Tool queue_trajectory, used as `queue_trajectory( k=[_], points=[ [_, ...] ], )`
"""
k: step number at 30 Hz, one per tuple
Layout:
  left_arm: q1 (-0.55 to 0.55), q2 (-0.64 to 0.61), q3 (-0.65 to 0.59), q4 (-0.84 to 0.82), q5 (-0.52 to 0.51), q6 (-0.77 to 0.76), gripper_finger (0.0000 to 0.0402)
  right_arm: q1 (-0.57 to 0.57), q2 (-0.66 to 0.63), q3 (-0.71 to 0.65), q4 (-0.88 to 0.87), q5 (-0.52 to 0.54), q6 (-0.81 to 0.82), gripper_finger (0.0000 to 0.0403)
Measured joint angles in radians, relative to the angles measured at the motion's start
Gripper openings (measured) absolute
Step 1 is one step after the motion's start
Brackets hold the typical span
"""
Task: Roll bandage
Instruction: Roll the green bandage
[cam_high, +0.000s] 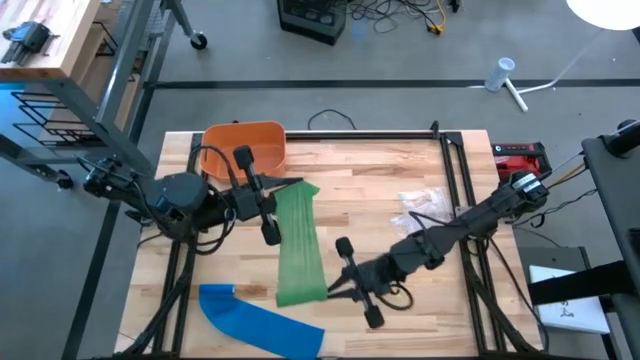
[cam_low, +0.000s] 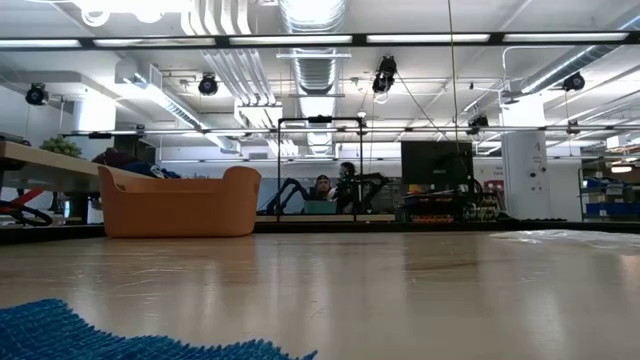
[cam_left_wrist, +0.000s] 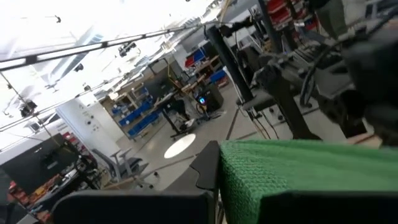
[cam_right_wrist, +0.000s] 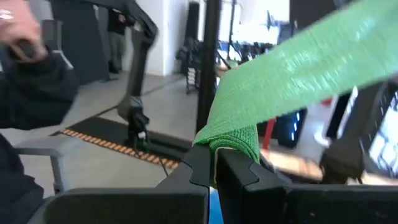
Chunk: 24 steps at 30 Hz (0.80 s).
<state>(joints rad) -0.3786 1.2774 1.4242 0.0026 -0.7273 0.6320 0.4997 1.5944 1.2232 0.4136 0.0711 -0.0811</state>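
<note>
I am pinching the green bandage (cam_high: 298, 244) at both ends, left gripper (cam_high: 268, 199) and right gripper (cam_high: 345, 280) clamped on it above the table (cam_high: 400, 180).

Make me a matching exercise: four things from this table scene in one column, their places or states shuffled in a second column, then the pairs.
Things:
1. green bandage
2. blue bandage
3. orange basket
4. clear plastic wrapper

Places or states:
A. at the far edge of the table
B. lying flat at the near edge, untouched
C. held at both ends by the left tool and right tool
D. on the table's right side

Pairs: 1-C, 2-B, 3-A, 4-D
</note>
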Motion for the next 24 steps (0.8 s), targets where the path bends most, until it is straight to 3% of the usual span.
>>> queue_trajectory(
  k=[11,24],
  points=[
    [0.000,-0.001,-0.010,-0.106,-0.001,-0.074,0.0000,0.061,0.000,0.046,-0.008,0.000,-0.102,0.0002],
    [-0.005,-0.018,-0.160,-0.176,-0.008,-0.232,0.0000,0.066,-0.002,0.081,-0.024,0.060,-0.189,0.0002]
  ],
)
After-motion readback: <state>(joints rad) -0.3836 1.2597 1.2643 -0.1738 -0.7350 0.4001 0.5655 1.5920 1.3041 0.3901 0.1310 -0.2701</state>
